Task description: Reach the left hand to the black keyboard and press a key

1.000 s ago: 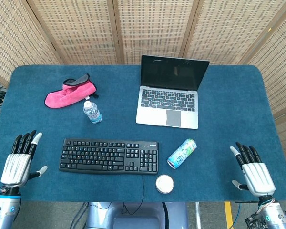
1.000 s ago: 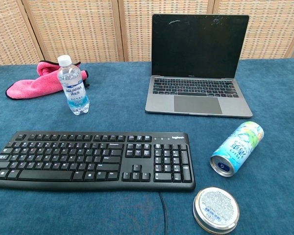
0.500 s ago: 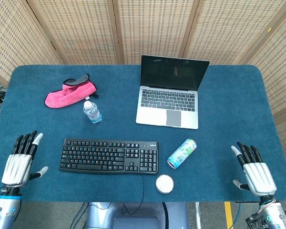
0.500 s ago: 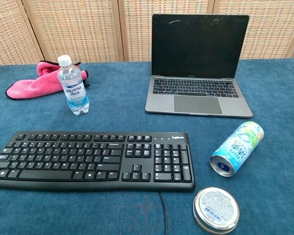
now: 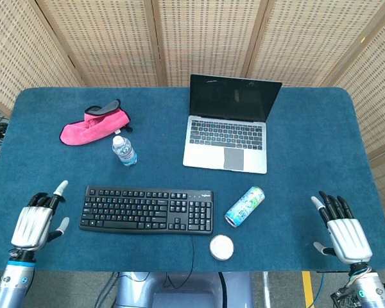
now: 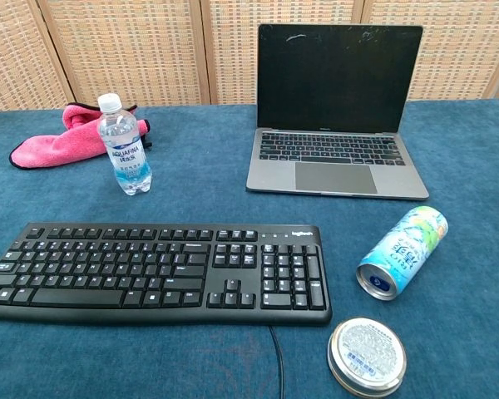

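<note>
On the blue surface (image 5: 308,128) lie one black keyboard (image 5: 146,209), one laptop (image 5: 230,125), one bottle (image 6: 123,146), one can (image 5: 244,206), one round tin (image 6: 367,356) and one pink cloth (image 5: 93,125). The keyboard sits near the front edge, at 8 o'clock from centre, marked "logitech". The bottle reads "Aquafina". The left hand (image 5: 36,222), at the keyboard's 9 o'clock, has its fingers curled with one pointing out, apart from the keys. The right hand (image 5: 344,232) is spread, holding nothing.

Bright, even light; sharp; faint shadows
</note>
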### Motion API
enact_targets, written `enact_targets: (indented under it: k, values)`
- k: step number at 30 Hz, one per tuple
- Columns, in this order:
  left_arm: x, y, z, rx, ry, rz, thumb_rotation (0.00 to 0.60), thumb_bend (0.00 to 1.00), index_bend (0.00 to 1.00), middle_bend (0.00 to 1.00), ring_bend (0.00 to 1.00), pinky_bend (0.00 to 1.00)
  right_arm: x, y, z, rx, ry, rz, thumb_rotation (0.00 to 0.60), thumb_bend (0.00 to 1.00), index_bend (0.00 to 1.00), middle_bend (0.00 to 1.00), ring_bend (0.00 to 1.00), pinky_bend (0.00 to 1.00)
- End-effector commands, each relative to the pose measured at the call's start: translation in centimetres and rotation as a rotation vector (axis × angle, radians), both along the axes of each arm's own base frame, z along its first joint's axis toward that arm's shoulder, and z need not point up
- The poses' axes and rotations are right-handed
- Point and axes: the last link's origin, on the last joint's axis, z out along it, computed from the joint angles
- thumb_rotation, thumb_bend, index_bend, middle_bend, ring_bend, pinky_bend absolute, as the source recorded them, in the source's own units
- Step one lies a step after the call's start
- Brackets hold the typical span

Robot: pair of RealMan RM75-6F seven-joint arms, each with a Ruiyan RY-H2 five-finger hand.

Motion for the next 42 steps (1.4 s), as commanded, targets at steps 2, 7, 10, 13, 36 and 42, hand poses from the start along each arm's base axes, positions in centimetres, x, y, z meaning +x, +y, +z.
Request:
enact_targets:
  k: [2, 7, 10, 13, 36, 42]
  values:
    - [1.2, 0.2, -0.6, -0.095, 0.015, 0.002, 0.6, 0.59, 0.0, 0.63, 0.59, 0.32, 0.0, 0.0, 0.0, -0.001, 0.0, 0.0, 0.6, 0.03, 0.0, 0.0, 0.0, 0.0]
    - [2.2, 0.2, -1.0, -0.247, 0.034, 0.045, 0.6, 0.68, 0.0, 0.64, 0.6, 0.34, 0.0, 0.0, 0.0, 0.002, 0.0, -0.002, 0.6, 0.03, 0.0, 0.0, 0.0, 0.0]
    - [2.7, 0.1, -1.2, -0.351, 0.039, 0.09, 0.6, 0.72, 0.0, 0.64, 0.6, 0.34, 0.0, 0.0, 0.0, 0.002, 0.0, -0.002, 0.6, 0.03, 0.0, 0.0, 0.0, 0.0]
    - [3.2, 0.3, -1.2, -0.455, 0.058, 0.136, 0.6, 0.73, 0.0, 0.64, 0.6, 0.34, 0.0, 0.0, 0.0, 0.002, -0.002, -0.001, 0.6, 0.02, 0.0, 0.0, 0.0, 0.0]
    - [3.8, 2.8, -2.8, -0.62, 0.197, 0.313, 0.6, 0.76, 0.0, 0.64, 0.61, 0.34, -0.2, -0.2, 0.5, -0.012, -0.021, -0.002, 0.6, 0.03, 0.0, 0.0, 0.0, 0.0]
    - [3.8, 3.2, -3.6, -0.635, 0.196, 0.319, 0.6, 0.76, 0.0, 0.64, 0.61, 0.34, -0.3, -0.2, 0.6, -0.014, -0.022, -0.003, 0.6, 0.02, 0.0, 0.0, 0.0, 0.0]
